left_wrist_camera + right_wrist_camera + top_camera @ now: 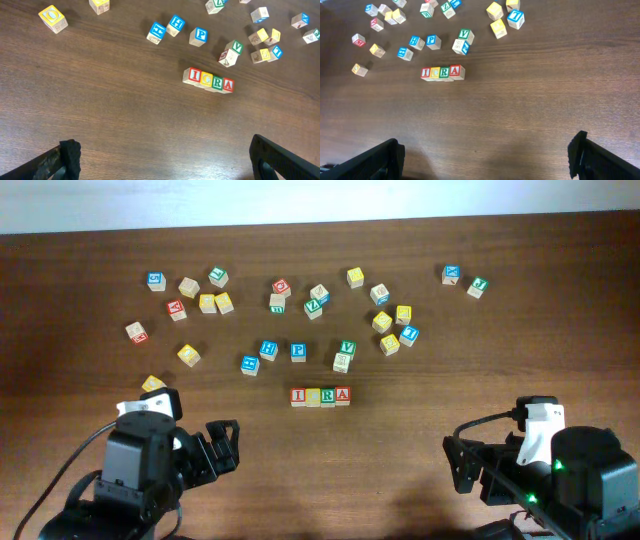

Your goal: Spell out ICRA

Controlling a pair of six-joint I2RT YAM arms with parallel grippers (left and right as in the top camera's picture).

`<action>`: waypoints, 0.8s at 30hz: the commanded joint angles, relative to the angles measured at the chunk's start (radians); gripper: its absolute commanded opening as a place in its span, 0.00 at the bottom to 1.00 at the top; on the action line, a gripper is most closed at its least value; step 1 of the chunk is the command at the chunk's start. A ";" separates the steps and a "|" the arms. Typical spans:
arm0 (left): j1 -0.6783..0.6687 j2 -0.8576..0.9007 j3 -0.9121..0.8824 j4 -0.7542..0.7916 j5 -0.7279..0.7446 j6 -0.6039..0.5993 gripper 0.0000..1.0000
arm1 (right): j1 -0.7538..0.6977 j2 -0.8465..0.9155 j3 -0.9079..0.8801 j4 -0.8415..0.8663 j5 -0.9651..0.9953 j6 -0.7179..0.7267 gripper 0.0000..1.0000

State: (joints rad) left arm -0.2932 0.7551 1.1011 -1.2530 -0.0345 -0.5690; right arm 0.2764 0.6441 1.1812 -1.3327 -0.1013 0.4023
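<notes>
Your left gripper point(228, 446) stands wide, its two dark fingers point(69, 156) at the lower edges of its wrist view with only bare wooden table point(125, 115) between them, so it grips nothing. Ahead of it, a little toward its right finger, the four task cubes lie in one straight row, each touching the next: the red I cube point(193, 76), the yellow C cube point(205, 79), the green R cube point(217, 82) and the red A cube point(228, 84), letters up and reading ICRA. Your right gripper point(460, 464) is spread just as wide and is empty too. From it the same row sits ahead and off toward its left finger. Neither gripper touches the row, and both are well apart from it, one to each side. Beyond the row, farther from both grippers, loose cubes are scattered: a green V cube point(236, 47) near the A end, a blue P cube point(200, 36) close by it, and a yellow-lettered cube point(52, 17) far ahead past your left gripper's left finger.
</notes>
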 commanded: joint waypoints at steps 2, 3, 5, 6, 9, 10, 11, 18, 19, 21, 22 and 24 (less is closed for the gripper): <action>0.002 -0.004 -0.007 -0.002 -0.014 -0.010 0.99 | -0.002 -0.003 -0.005 0.000 0.009 0.006 0.98; 0.002 -0.004 -0.007 -0.002 -0.014 -0.010 0.99 | -0.002 -0.003 -0.005 0.000 0.009 0.006 0.98; 0.002 -0.004 -0.007 -0.002 -0.014 -0.010 0.99 | -0.003 -0.003 -0.005 0.000 0.009 0.006 0.99; 0.002 -0.004 -0.007 -0.002 -0.014 -0.010 0.99 | -0.006 -0.005 -0.005 -0.007 0.011 0.005 0.98; 0.002 -0.004 -0.007 -0.002 -0.014 -0.010 0.99 | -0.096 -0.019 -0.016 -0.007 0.054 -0.005 0.98; 0.002 -0.004 -0.007 -0.003 -0.014 -0.010 0.99 | -0.151 -0.044 -0.050 0.008 0.072 -0.006 0.98; 0.002 -0.004 -0.007 -0.002 -0.014 -0.010 0.99 | -0.166 -0.072 -0.097 0.051 0.088 -0.022 0.98; 0.002 -0.004 -0.007 -0.002 -0.014 -0.010 0.99 | -0.166 -0.428 -0.507 0.392 0.060 -0.100 0.98; 0.002 -0.004 -0.007 -0.002 -0.014 -0.010 0.99 | -0.166 -0.466 -0.519 0.383 0.056 -0.100 0.98; 0.002 -0.004 -0.007 -0.002 -0.014 -0.010 0.99 | -0.166 -0.509 -0.524 0.370 0.022 -0.088 0.98; 0.002 -0.004 -0.007 -0.002 -0.014 -0.010 0.99 | -0.166 -0.522 -0.528 0.387 0.054 -0.089 0.98; 0.002 -0.004 -0.007 -0.002 -0.014 -0.010 0.99 | -0.166 -0.546 -0.568 0.423 0.069 -0.138 0.98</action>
State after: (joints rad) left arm -0.2932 0.7563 1.0973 -1.2541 -0.0349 -0.5690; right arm 0.1173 0.1268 0.6540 -0.9329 -0.0578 0.3061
